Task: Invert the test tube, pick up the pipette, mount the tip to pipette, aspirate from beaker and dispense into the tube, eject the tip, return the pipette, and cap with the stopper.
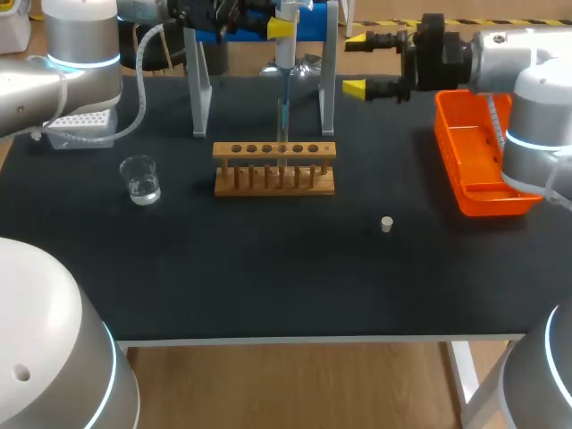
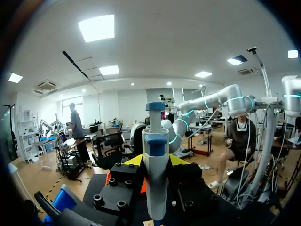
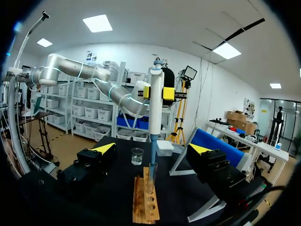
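Our left fingers [image 3: 168, 92] grasp the pipette [image 3: 155, 103], tip [image 1: 283, 116] down in the racked test tube [image 3: 153, 176], seemingly dispensing; our right fingers [image 1: 355, 88] hang released. Ejecting, returning and capping with the stopper [image 1: 386, 223] on the tabletop [image 1: 268, 268] remain

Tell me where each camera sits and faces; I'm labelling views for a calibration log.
Head view: fixed above and behind the robot, looking down on the table; left arm and right arm enter from the sides.
Left wrist view: on the left wrist, facing toward the right arm; left gripper shut on the pipette.
Right wrist view: on the right wrist, facing the left arm over the rack and beaker; open right gripper shows.
Shared: all three show the pipette; head and right wrist views share rack and beaker.
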### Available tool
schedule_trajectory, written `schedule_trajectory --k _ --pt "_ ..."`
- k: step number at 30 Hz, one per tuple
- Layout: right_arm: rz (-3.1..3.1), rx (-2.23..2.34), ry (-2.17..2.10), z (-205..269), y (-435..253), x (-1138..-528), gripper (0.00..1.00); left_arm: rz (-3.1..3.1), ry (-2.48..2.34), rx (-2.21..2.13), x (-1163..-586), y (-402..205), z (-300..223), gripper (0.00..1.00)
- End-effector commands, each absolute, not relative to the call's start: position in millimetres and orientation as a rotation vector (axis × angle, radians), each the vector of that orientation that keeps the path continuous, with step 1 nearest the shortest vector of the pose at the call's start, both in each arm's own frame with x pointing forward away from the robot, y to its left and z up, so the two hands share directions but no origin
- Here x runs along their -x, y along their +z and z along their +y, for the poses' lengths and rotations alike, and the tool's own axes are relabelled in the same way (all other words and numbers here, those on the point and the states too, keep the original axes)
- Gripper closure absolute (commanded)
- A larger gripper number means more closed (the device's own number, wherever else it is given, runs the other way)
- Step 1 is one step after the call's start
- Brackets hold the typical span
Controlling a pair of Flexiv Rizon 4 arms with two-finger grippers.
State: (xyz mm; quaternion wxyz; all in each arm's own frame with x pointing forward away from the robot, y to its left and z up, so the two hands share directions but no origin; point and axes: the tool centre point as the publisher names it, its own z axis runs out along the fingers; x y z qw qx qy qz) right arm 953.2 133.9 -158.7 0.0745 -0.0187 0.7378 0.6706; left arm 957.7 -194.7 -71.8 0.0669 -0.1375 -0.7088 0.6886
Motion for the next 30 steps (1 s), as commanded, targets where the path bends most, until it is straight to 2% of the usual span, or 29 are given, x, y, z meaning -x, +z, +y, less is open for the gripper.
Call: schedule_trajectory --k 1,30 --pt "2.249 0.123 2.103 146 -174 -962 0.00 -2.135 2.072 0.418 -959 -71 -194 1.00" --pt "2.479 0.121 1.926 217 -259 -962 0.00 -2.135 2.072 0.418 -959 -71 -194 1.00"
